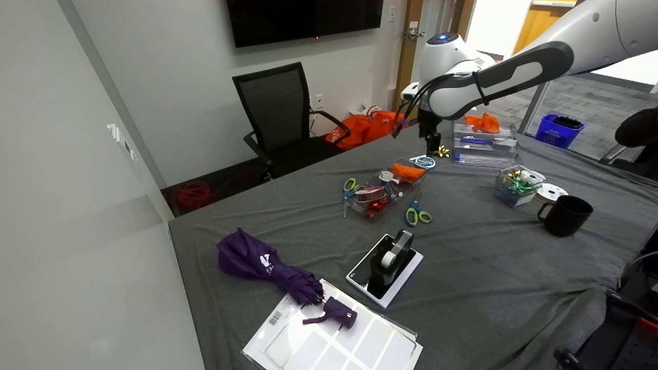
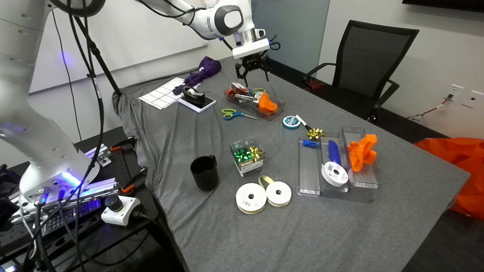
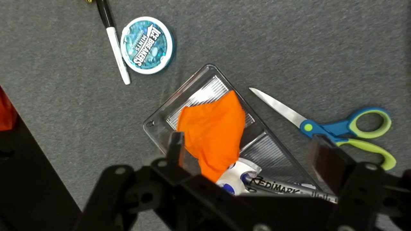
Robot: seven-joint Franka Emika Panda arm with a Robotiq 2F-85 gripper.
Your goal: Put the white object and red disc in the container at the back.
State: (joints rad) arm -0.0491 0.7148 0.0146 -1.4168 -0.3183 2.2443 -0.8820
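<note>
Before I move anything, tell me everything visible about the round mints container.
The mints container is a low case, plastic by its look, with a white rim, a teal side and a shiny teal top lettered ICE BREAKERS MINTS. It lies flat on the gray cloth, lettering up, and appears closed. A black-and-white marker lies alongside, seemingly against its rim, though contact is hard to tell. Near it, past the marker's black end, sits a gold bow.

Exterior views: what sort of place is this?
Probably an office meeting room: mesh-backed chair, dark wall-mounted screen, and what looks like a whiteboard along another wall.
</note>
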